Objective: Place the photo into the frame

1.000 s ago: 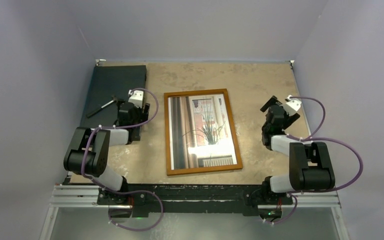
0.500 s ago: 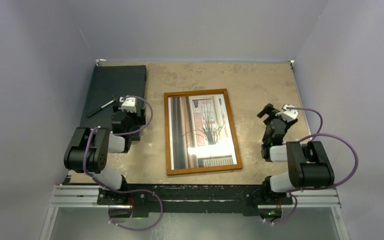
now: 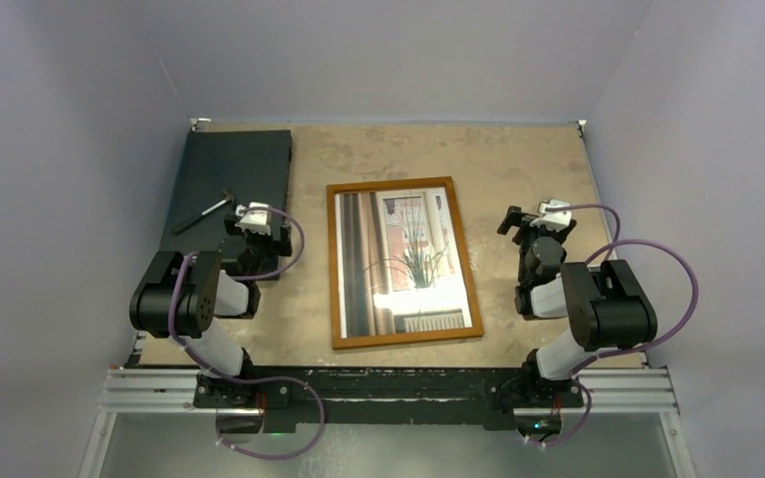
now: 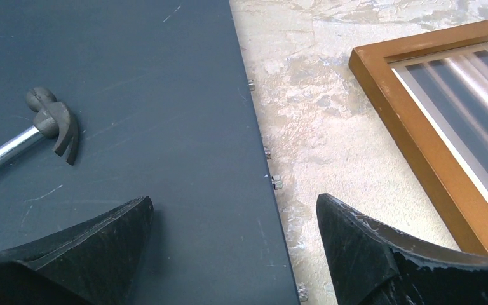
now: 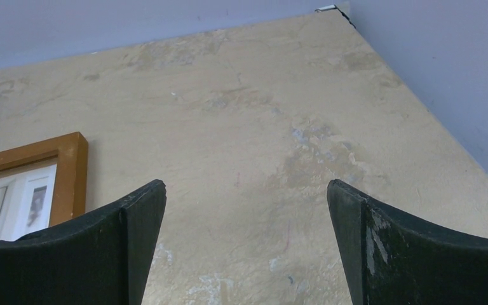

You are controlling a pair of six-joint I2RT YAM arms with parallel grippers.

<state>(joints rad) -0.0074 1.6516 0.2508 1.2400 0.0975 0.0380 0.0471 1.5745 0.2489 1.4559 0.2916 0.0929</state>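
The photo (image 3: 403, 261) lies inside the frame (image 3: 334, 264), flat on the surface (image 3: 518, 159), to the right of the left hand (image 4: 234, 206) and to the left of the right hand (image 5: 246, 190). Both hands stand wide open, hold nothing, and are apart from the frame. We judge the placing done, with nothing visibly left.

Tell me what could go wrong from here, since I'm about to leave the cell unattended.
The frame lies flat with nothing holding it; a sideways sweep could shift it and the photo in it.
The left jaws hang open over the mat edge, near the hammer; lowering there could snag either.
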